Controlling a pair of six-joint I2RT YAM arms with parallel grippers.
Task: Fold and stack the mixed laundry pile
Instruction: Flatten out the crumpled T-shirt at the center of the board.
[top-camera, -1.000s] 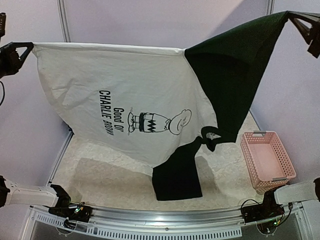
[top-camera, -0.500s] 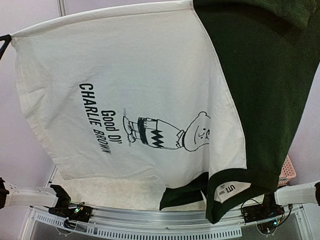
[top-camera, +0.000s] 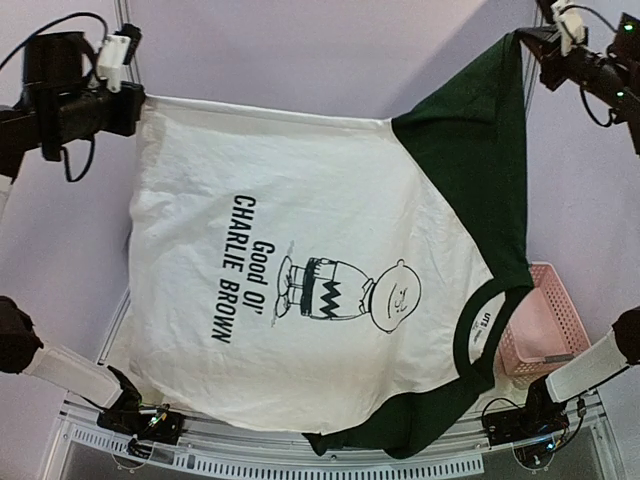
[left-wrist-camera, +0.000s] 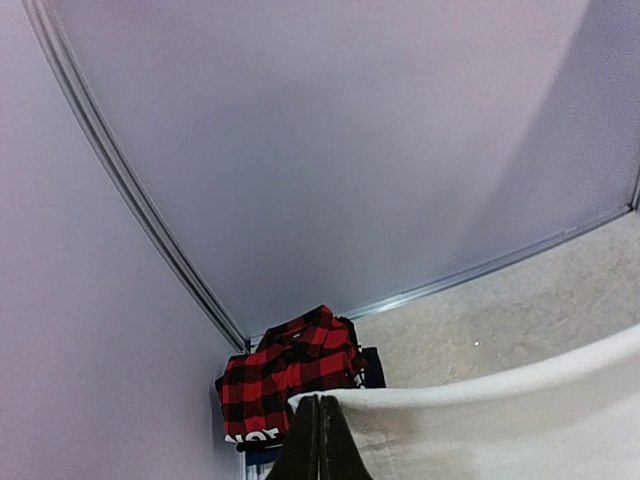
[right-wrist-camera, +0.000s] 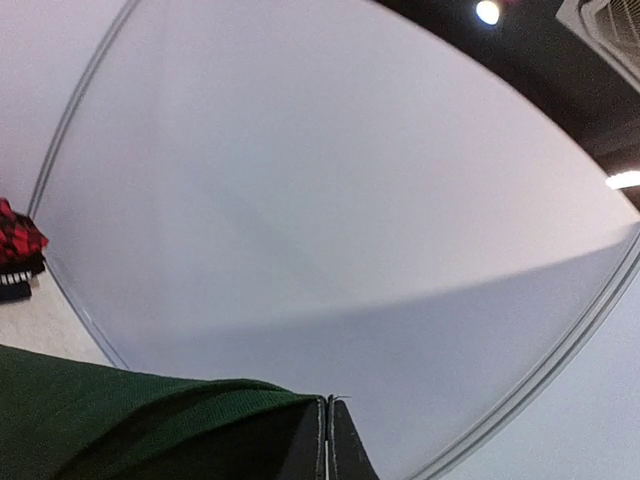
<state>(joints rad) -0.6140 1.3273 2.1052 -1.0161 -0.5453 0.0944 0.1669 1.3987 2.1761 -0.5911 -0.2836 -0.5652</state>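
Tee (top-camera: 300, 300), white with dark-green sleeves and a cartoon print, hangs spread below and between left gripper (top-camera: 138, 104) and right gripper (top-camera: 522, 42), each pinched tight on its edge.

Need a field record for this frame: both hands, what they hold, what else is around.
left hand: shut on a white corner of the tee
right hand: shut on the edge of the dark sleeve
tee: held up, spread between both hands, print facing the top camera
plaid shirt: folded, in a table corner by the wall
pink basket: right side, partly hidden behind the tee
fold: not yet started
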